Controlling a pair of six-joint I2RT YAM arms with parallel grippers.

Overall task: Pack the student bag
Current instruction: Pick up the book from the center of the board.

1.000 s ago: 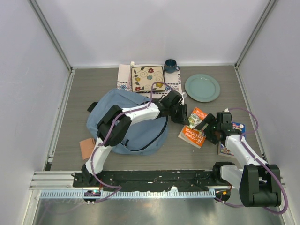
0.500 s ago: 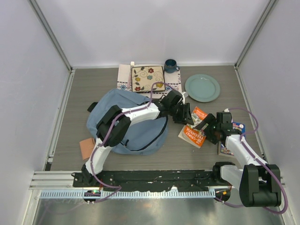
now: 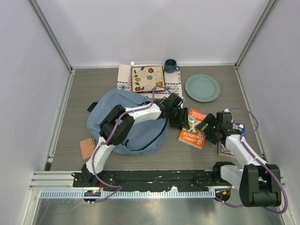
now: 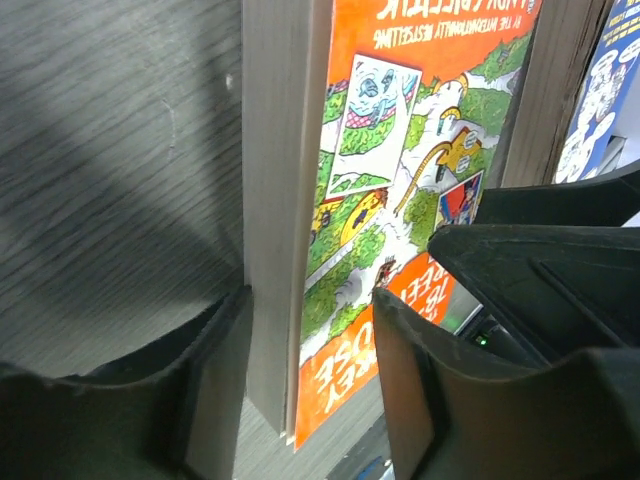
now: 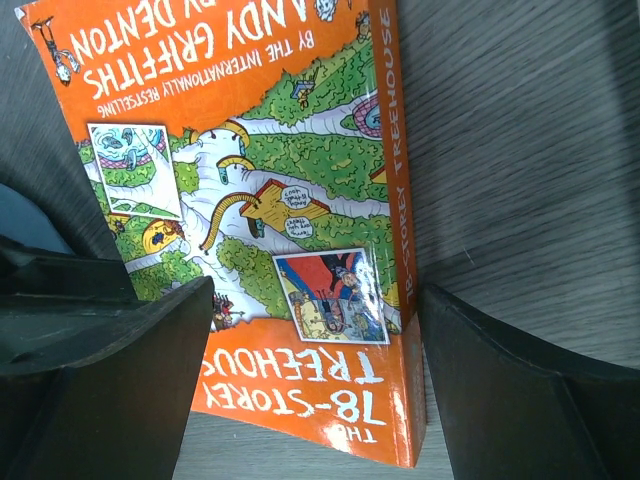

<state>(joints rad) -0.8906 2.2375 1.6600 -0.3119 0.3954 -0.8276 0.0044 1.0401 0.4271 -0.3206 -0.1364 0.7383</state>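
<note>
A small brown thing (image 3: 87, 147) lies near the table's (image 3: 84, 84) left edge, apart from the work. The bag (image 3: 110, 103) sprawls left of centre, its dark zip line curving along the side that faces the book (image 3: 193, 129), so the mouth seems to open that way; what is inside I cannot tell. The left arm (image 3: 140, 111) reaches over the bag. The left jaws stand apart astride the book's page edge, one finger on the table side and one over the cover, not clamped. The step in hand looks like getting this orange book into the bag. The right jaws are wide apart at the book's near right corner, holding nothing. Next, I judge, one pair must close on the book's thickness, lift it and carry it left to the zip, while the other arm may need to hold the mouth open. Room is tight: only a narrow strip of table parts book and bag. A second book (image 3: 238, 127) lies just right, partly under the right arm (image 3: 241, 150), and a plate (image 3: 202, 87) sits toward the far right corner.
</note>
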